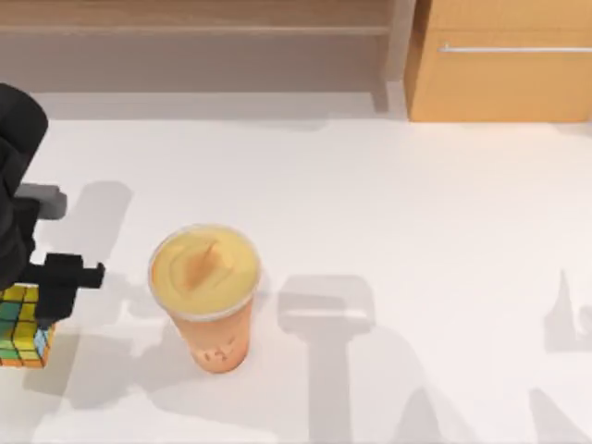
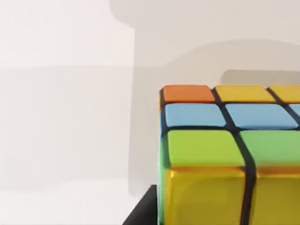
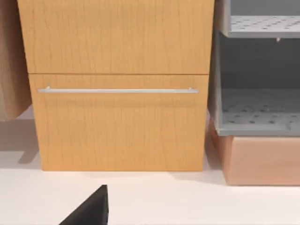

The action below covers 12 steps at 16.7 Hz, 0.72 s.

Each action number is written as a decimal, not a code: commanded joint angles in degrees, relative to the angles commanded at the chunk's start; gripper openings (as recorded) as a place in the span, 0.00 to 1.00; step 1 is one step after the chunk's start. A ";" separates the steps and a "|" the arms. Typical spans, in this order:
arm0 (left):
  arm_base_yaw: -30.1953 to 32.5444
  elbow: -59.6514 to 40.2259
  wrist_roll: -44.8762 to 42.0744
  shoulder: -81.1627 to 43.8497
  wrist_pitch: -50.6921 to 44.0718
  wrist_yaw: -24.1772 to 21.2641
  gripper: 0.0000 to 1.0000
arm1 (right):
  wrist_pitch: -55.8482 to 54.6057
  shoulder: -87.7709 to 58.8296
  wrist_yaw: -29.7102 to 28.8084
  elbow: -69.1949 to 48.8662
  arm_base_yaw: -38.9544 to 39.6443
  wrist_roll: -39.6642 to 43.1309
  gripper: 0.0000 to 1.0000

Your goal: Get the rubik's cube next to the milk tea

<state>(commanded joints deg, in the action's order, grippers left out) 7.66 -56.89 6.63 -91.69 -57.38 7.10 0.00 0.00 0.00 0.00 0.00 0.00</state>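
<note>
The cube (image 1: pixel 20 326) sits left of the milk tea (image 1: pixel 205 289), well apart from it on the worktop (image 1: pixel 388 203), with my left gripper (image 1: pixel 42 305) over it, grip state I cannot tell.

Plain white matte table (image 1: pixel 388 194) fills most of the top view, marked by soft grey shadows. At upper right of that frame stands a light wooden cabinet (image 1: pixel 504 79) with a slim silver bar handle (image 1: pixel 513 48). In the right wrist view, a grey perforated metal shelf unit (image 3: pixel 258 108) adjoins the cabinet on a tan base (image 3: pixel 262 161).
</note>
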 joint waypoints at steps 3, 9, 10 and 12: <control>-1.30 0.49 -1.77 0.71 1.00 3.57 0.00 | 0.00 0.00 0.00 0.00 0.00 0.00 1.00; -2.45 -0.22 -0.07 2.79 3.36 0.57 0.00 | 0.00 0.00 0.00 0.00 0.00 0.00 1.00; -2.19 -0.33 0.62 2.82 3.55 -0.84 0.00 | 0.00 0.00 0.00 0.00 0.00 0.00 1.00; -1.06 -0.19 1.73 2.27 3.91 -3.68 0.00 | 0.00 0.00 0.00 0.00 0.00 0.00 1.00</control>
<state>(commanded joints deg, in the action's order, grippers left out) 6.60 -57.08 8.36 -89.42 -53.48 3.43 0.00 0.00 0.00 0.00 0.00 0.00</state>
